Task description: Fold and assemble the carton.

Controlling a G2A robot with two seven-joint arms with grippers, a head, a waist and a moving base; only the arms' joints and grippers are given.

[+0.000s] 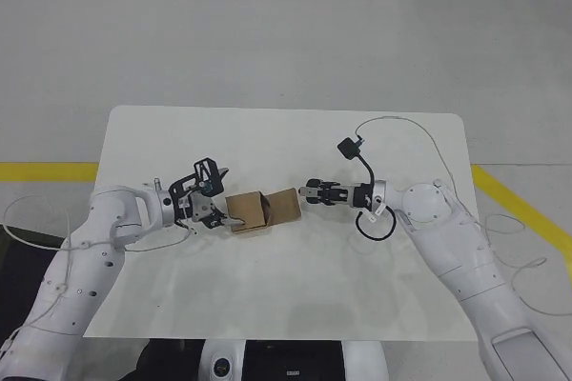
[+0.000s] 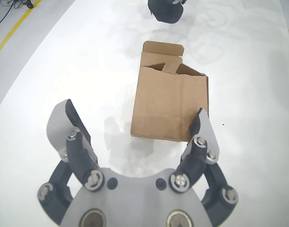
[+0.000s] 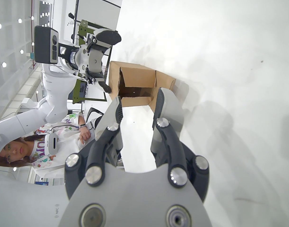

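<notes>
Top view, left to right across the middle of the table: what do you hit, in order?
left gripper, fingers spread → cardboard carton lying on its side, open flap end on the far side from that gripper → right gripper

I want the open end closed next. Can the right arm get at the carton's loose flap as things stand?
Probably yes: the right gripper hangs just before the flap of the carton, jaws open, nothing between them.
</notes>
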